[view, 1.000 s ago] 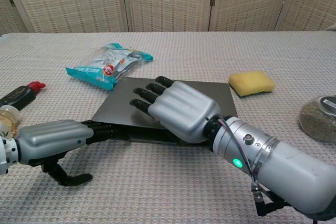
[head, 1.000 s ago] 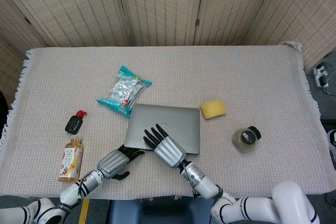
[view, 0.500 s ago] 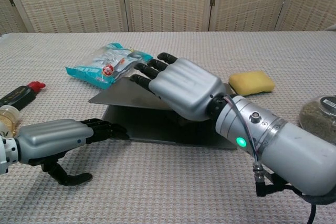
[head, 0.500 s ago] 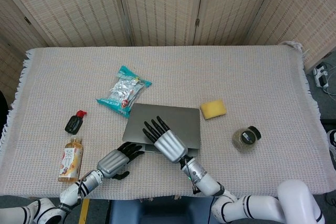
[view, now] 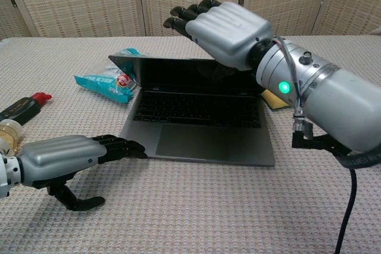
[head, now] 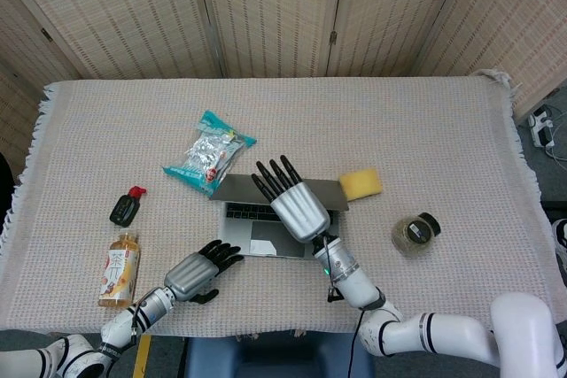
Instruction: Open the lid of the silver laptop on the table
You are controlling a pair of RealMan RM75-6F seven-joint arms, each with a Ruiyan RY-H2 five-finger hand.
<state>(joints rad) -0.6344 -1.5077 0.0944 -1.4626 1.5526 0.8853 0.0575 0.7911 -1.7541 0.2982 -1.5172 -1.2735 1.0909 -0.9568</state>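
1. A drink bottle point(head: 118, 269) lies at the table's left edge, amber liquid inside; a small dark bottle with a red cap point(head: 127, 205) lies just beyond it.
2. The left hand point(view: 65, 157) rests palm down on the cloth, fingers straight and close together, tips at the silver laptop's front left corner, holding nothing.
3. A teal snack bag point(head: 208, 154) lies behind the laptop.
4. The silver laptop point(view: 199, 123) sits mid-table, lid raised, keyboard showing.
5. The right hand point(view: 223, 25) is above the lid's top edge, fingers extended side by side; contact cannot be told.
6. A yellow sponge point(head: 359, 184) lies right of the laptop.
7. A glass jar point(head: 415, 233) lies on its side, greenish contents inside.

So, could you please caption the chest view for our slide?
Right hand lifts the silver laptop lid open; left hand rests beside it.
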